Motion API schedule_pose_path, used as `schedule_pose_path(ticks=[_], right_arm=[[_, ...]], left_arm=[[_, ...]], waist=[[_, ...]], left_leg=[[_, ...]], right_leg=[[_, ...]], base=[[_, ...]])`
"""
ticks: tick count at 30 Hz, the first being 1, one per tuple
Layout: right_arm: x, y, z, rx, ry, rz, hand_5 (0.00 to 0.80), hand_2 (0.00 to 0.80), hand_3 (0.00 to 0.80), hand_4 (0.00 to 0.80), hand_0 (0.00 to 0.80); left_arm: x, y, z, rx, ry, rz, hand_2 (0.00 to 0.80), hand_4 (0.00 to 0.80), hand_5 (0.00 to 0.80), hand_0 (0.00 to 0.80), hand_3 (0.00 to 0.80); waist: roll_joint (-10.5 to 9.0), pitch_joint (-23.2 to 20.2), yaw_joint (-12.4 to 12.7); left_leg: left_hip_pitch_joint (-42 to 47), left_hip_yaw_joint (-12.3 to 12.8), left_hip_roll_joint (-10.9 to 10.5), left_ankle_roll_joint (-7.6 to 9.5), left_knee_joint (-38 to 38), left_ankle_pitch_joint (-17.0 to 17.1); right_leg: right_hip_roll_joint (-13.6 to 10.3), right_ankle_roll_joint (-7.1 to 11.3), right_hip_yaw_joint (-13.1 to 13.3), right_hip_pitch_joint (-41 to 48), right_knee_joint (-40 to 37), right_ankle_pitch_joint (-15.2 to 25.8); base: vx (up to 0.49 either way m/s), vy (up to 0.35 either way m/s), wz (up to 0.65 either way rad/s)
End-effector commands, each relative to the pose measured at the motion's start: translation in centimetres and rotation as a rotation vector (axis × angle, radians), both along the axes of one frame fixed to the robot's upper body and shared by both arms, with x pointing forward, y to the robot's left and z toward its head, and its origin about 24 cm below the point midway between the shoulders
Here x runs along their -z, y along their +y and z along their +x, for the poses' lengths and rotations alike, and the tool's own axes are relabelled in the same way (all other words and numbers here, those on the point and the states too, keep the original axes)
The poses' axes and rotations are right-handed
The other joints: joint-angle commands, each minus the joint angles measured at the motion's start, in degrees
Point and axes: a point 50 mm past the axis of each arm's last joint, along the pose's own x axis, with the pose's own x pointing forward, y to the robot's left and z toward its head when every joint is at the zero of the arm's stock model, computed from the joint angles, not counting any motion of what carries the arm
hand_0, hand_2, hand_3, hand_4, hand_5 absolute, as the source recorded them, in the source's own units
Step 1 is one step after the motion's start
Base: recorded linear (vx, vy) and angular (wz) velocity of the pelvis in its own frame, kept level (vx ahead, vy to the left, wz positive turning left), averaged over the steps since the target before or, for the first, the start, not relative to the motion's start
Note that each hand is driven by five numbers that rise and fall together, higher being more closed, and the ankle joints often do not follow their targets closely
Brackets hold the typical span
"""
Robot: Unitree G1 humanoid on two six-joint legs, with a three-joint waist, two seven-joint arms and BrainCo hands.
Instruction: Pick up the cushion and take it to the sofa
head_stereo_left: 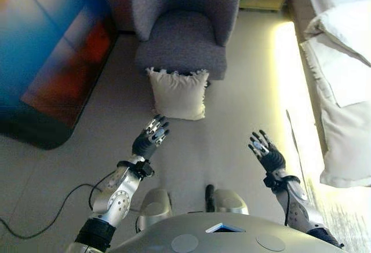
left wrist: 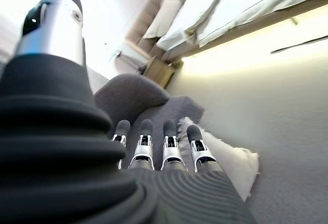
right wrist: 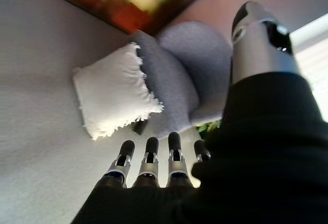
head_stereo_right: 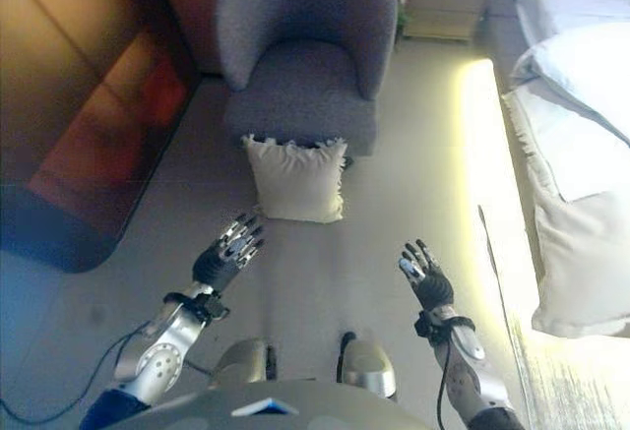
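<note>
**Robot faces a cushion on the floor, both hands raised and empty**

A cream cushion (head_stereo_left: 177, 94) with a frayed, fringed top edge stands on the pale floor (head_stereo_left: 232, 143), leaning against the front edge of a grey upholstered sofa chair (head_stereo_left: 184, 24). It props upright there rather than lying flat, so its broad face is turned toward the robot.

The left hand (head_stereo_left: 149, 138) is held out low in front of the cushion, near it but not touching. Its fingers are straight and spread, holding nothing. The right hand (head_stereo_left: 266, 151) is raised further to the right, well apart from the cushion, its fingers likewise straight and empty. With one hand to each side, the arms look set to close on the cushion from both sides, though that is a judgement.

A bed (head_stereo_left: 342, 62) with white bedding runs along the floor's right edge. A dark cabinet (head_stereo_left: 40, 56) with a glossy coloured front stands at the left edge.

The pickup has not yet begun.
</note>
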Motion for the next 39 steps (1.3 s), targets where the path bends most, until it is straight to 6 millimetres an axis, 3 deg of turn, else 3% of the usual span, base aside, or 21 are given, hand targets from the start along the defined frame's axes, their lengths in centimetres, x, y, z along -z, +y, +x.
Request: schedule_pose_path(ticks=[1, 4, 8, 10, 12, 13, 14, 17, 20, 25, 28, 30, 32, 35, 37, 39], right_arm=[[-2.0, 0.4, 0.6, -0.010, -0.123, 0.003, 0.000, 0.000, 0.000, 0.000, 0.000], [-1.9, 0.4, 0.3, -0.004, -0.117, 0.010, 0.000, 0.000, 0.000, 0.000, 0.000], [-1.9, 0.3, -0.2, 0.004, -0.112, 0.010, 0.000, 0.000, 0.000, 0.000, 0.000], [-2.0, 0.4, -0.3, 0.001, -0.108, 0.010, 0.000, 0.000, 0.000, 0.000, 0.000], [-1.9, 0.4, -0.5, -0.003, -0.102, 0.014, 0.000, 0.000, 0.000, 0.000, 0.000], [-1.9, 0.4, -0.4, -0.003, -0.101, 0.016, 0.000, 0.000, 0.000, 0.000, 0.000], [-1.9, 0.6, -0.2, -0.006, -0.102, 0.017, 0.000, 0.000, 0.000, 0.000, 0.000], [-1.9, 1.0, 0.1, -0.020, -0.102, 0.025, 0.000, 0.000, 0.000, 0.000, 0.000], [-2.3, 1.5, 0.7, -0.018, -0.107, 0.078, 0.000, 0.000, 0.000, 0.000, 0.000], [-1.7, 1.7, 0.8, 0.011, -0.115, 0.075, 0.000, 0.000, 0.000, 0.000, 0.000], [-1.8, 2.1, 0.8, 0.048, -0.123, 0.085, 0.000, 0.000, 0.000, 0.000, 0.000], [-1.6, 2.4, 0.6, 0.056, -0.117, 0.083, 0.000, 0.000, 0.000, 0.000, 0.000], [-1.4, 2.5, 0.4, 0.057, -0.112, 0.075, 0.000, 0.000, 0.000, 0.000, 0.000], [-1.0, 2.0, -0.1, 0.068, -0.108, 0.066, 0.000, 0.000, 0.000, 0.000, 0.000], [-0.9, 1.4, -0.4, 0.072, -0.117, 0.069, 0.000, 0.000, 0.000, 0.000, 0.000], [-0.9, 1.0, -0.2, 0.068, -0.121, 0.069, 0.000, 0.000, 0.000, 0.000, 0.000]], left_arm=[[-1.5, -0.2, 0.2, -0.006, -0.087, -0.020, 0.000, 0.000, 0.000, 0.000, 0.000], [-0.8, -0.1, -0.6, -0.010, -0.065, -0.019, 0.000, 0.000, 0.000, 0.000, 0.000], [-0.8, 0.2, -0.6, -0.013, -0.071, -0.024, 0.000, 0.000, 0.000, 0.000, 0.000], [-1.0, 0.1, -0.6, -0.021, -0.073, -0.032, 0.000, 0.000, 0.000, 0.000, 0.000], [-1.0, 0.1, -0.5, -0.033, -0.070, -0.036, 0.000, 0.000, 0.000, 0.000, 0.000], [-0.9, 0.1, -0.4, -0.034, -0.071, -0.036, 0.000, 0.000, 0.000, 0.000, 0.000], [-0.9, 0.1, -0.3, -0.034, -0.073, -0.035, 0.000, 0.000, 0.000, 0.000, 0.000], [-1.0, 0.4, -0.4, -0.037, -0.078, -0.024, 0.000, 0.000, 0.000, 0.000, 0.000], [-1.4, 1.0, -0.5, -0.022, -0.092, 0.011, 0.000, 0.000, 0.000, 0.000, 0.000], [-1.4, 1.4, -0.6, -0.005, -0.093, 0.048, 0.000, 0.000, 0.000, 0.000, 0.000], [-1.4, 1.5, -0.4, 0.023, -0.098, 0.072, 0.000, 0.000, 0.000, 0.000, 0.000], [-1.5, 1.5, -0.2, 0.024, -0.098, 0.081, 0.000, 0.000, 0.000, 0.000, 0.000], [-1.5, 1.5, 0.1, 0.019, -0.099, 0.078, 0.000, 0.000, 0.000, 0.000, 0.000], [-1.7, 1.6, 0.6, 0.000, -0.094, 0.073, 0.000, 0.000, 0.000, 0.000, 0.000], [-1.7, 1.8, 0.8, -0.012, -0.086, 0.073, 0.000, 0.000, 0.000, 0.000, 0.000], [-1.7, 1.7, 0.8, -0.019, -0.083, 0.070, 0.000, 0.000, 0.000, 0.000, 0.000]], waist=[[1.17, 0.7, 3.4], [1.25, 1.5, 5.0], [2.48, 1.8, 4.2], [2.79, 1.8, 3.8], [3.02, 1.6, 3.2], [2.97, 1.5, 2.9], [2.42, 1.0, 2.8], [2.11, 0.4, 3.9], [0.48, -1.3, 4.9], [-0.41, -3.9, 6.6], [0.39, -4.6, 6.4], [1.51, -4.4, 5.7], [1.91, -4.0, 5.1], [2.41, -3.1, 3.5], [1.31, -2.3, 2.0], [-0.24, -1.7, 0.5]], left_leg=[[-7.0, -0.6, 0.4, -1.37, -18.8, 17.9], [-9.4, -3.2, -0.3, -2.00, -22.7, 18.6], [-8.0, -2.2, 1.3, -2.15, -20.9, 19.2], [-6.8, -2.8, 1.5, -1.76, -20.9, 18.3], [-6.3, -1.6, 1.8, -1.43, -19.3, 17.5], [-6.2, -0.8, 1.9, -0.96, -17.5, 16.7], [-5.9, -0.2, 1.2, 0.16, -16.1, 13.3], [-6.0, 0.1, 0.1, 0.84, -12.1, 11.2], [-6.4, -0.2, -2.0, 2.72, -6.7, 8.4], [-3.8, 0.5, -4.7, 6.82, -6.7, 3.9], [-0.7, 0.2, -5.9, 9.24, -7.3, 1.3], [1.8, -0.1, -6.1, 9.83, -7.8, 0.3], [3.4, -0.5, -6.8, 9.81, -8.1, 0.2], [5.8, -0.9, -7.3, 9.03, -8.1, -0.9], [6.9, -0.9, -7.9, 8.21, -6.6, -3.6], [8.4, -1.3, -8.9, 7.28, -5.3, -6.7]], right_leg=[[5.3, 4.00, 2.6, 5.2, -1.3, 0.1], [6.3, 3.46, 4.6, 7.4, -0.1, -2.4], [7.1, 2.62, 4.7, 7.4, 2.8, -5.3], [7.2, 2.66, 4.8, 7.2, 4.6, -6.5], [7.3, 2.58, 5.0, 7.6, 6.2, -8.1], [7.1, 2.66, 4.5, 7.5, 6.9, -8.5], [5.8, 3.50, 3.8, 7.3, 7.5, -8.4], [3.6, 4.62, 1.6, 8.1, 9.8, -10.0], [0.0, 7.66, 0.3, 9.1, 11.0, -6.1], [-4.8, 10.83, -3.3, 8.9, 19.6, 0.2], [-6.2, 10.89, -3.2, 2.5, 33.8, 5.8], [-7.6, 9.33, -3.6, -3.4, 40.2, 5.8], [-9.2, 8.25, -4.1, -6.6, 39.1, 4.8], [-10.3, 7.36, -4.8, -10.4, 28.6, 4.6], [-12.8, 8.90, -4.3, -12.6, 16.3, 9.3], [-14.8, 11.77, -2.8, -13.0, 4.4, 14.9]], base=[[0.463, -0.030, -0.08], [0.353, -0.043, -0.25], [0.296, 0.004, -0.62], [0.355, 0.043, -0.56], [0.392, 0.068, -0.58], [0.372, 0.074, -0.28], [0.365, 0.078, -0.07], [0.419, 0.081, -0.06], [0.362, 0.086, -0.27], [0.365, 0.153, -0.20], [0.258, 0.181, 0.03], [0.197, 0.165, 0.12], [0.143, 0.066, 0.01], [0.147, -0.050, 0.00], [0.185, -0.191, 0.03], [0.247, -0.207, -0.01]])
